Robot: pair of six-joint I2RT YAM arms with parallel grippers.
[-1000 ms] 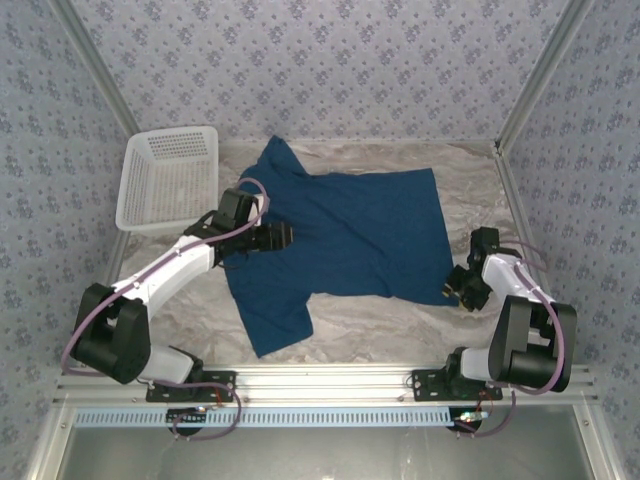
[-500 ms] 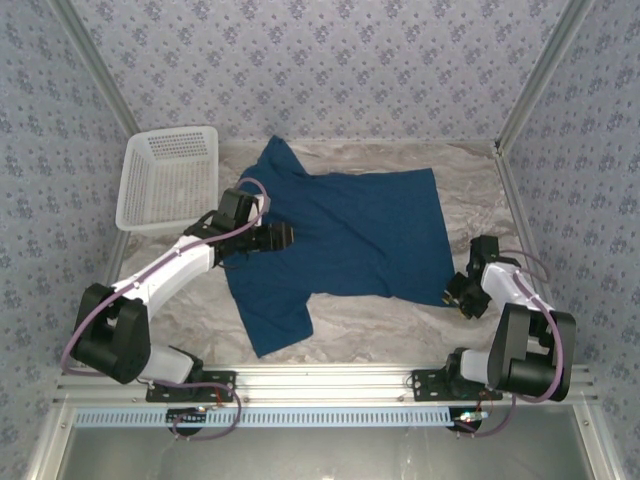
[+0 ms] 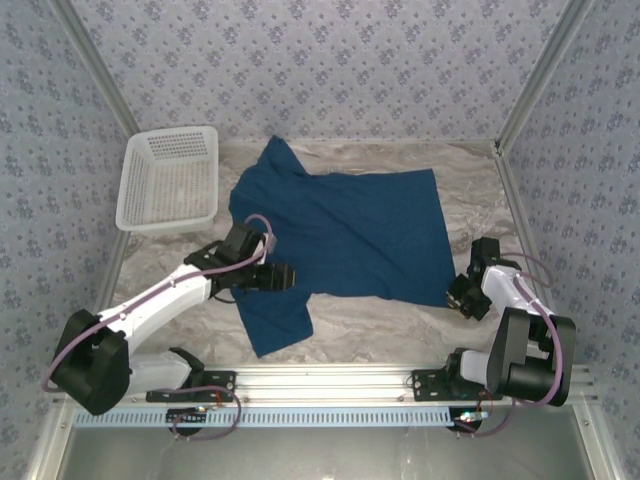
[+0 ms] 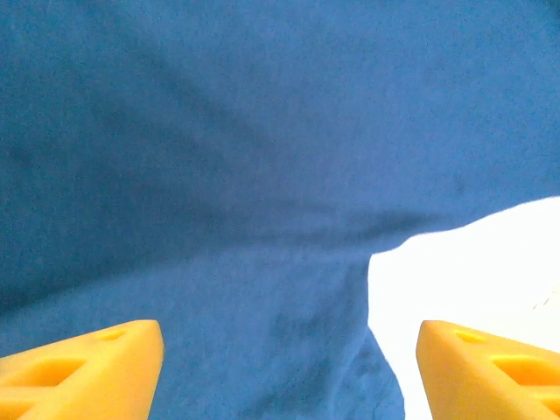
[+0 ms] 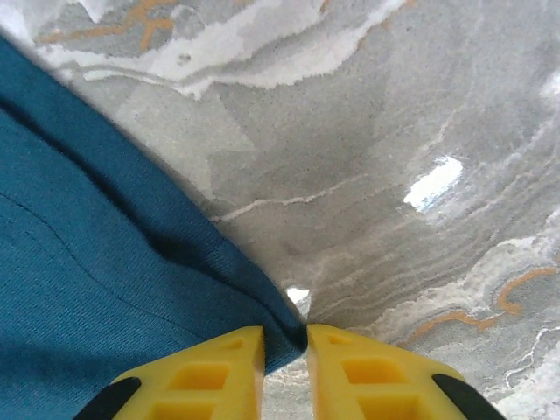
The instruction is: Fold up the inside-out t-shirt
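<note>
Marbled grey-white bench (image 3: 470, 190), boxed in by blue-flowered wallpaper (image 3: 330, 60) w/ metal frame rails (image 3: 530, 90) at the corners. At the bench's far-left corner sat a white lattice basket (image 3: 170, 180). The navy t-shirt (image 3: 350, 230) lay spread flat across the middle of the bench. Its collar end pointed left and its hem right. One sleeve pointed to the far side, near the basket but not touching it; the other reached toward the near edge.

Over the shirt, about where the near sleeve met the body, hung the left gripper (image 3: 285, 278), jaws spread wide w/ nothing between them. In the left wrist view its orange fingers (image 4: 96, 363) stood far apart at the two bottom corners, w/ blue cloth beyond them & a bright patch of bench at lower right. Couldn't tell whether those fingers touched the cloth.

At the shirt's near-right hem corner, the right gripper (image 3: 455, 295) was low by the bench. The right wrist view showed its yellow fingers (image 5: 201, 376) drawn nearly together, w/ the very tip of the hem corner at the narrow gap between them, i.e. not yet pinching the t-shirt. From that corner the hem edge ran diag. up-left, lying on the bench w/ a dark shadow along it.
</note>
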